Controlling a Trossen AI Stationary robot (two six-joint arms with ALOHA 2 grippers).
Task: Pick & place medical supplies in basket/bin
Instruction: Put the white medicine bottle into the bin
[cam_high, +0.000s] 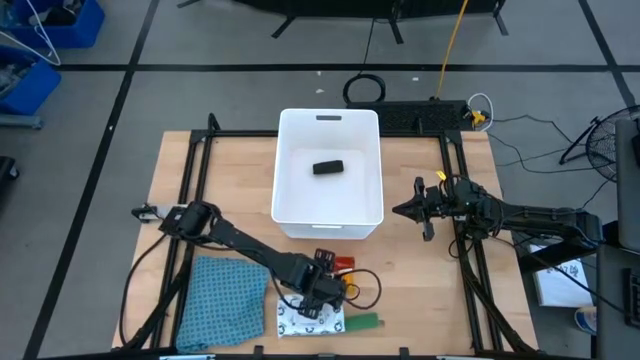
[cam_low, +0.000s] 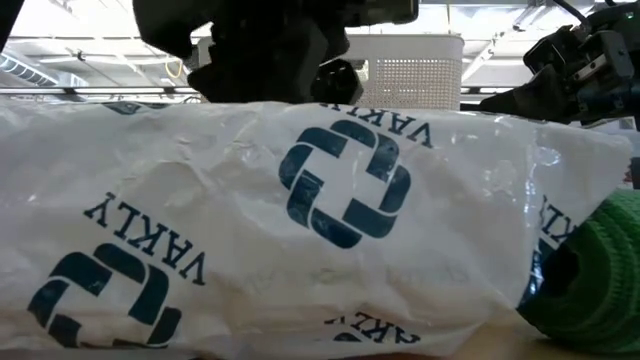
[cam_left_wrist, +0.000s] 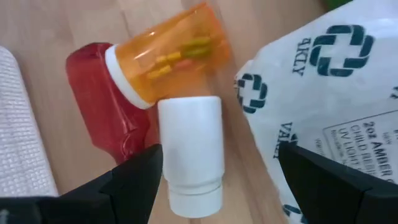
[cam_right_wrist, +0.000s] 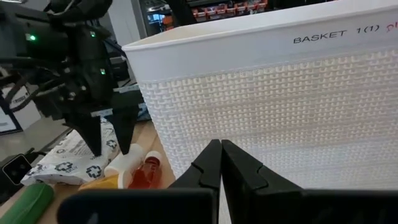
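My left gripper (cam_high: 322, 292) (cam_left_wrist: 219, 155) is open, pointing down near the table's near edge. Its fingers stand on either side of a small white bottle (cam_left_wrist: 189, 155) that lies on its side on the wood. An orange pill bottle (cam_left_wrist: 171, 53) and a red piece (cam_left_wrist: 102, 102) lie against it. The white packet with green-black print (cam_high: 310, 318) (cam_left_wrist: 329, 81) and the green oblong (cam_high: 362, 321) lie beside it. The white basket (cam_high: 330, 225) holds the black oblong (cam_high: 327, 167). My right gripper (cam_high: 402, 210) (cam_right_wrist: 221, 165) is shut, hovering right of the basket.
A teal-blue cloth (cam_high: 225, 300) lies left of the packet by the near edge. In the low view the packet (cam_low: 320, 220) fills the picture, with the green oblong (cam_low: 600, 270) at its right. The basket's wall (cam_left_wrist: 18, 137) is close to my right gripper. Black frame rails run along both table sides.
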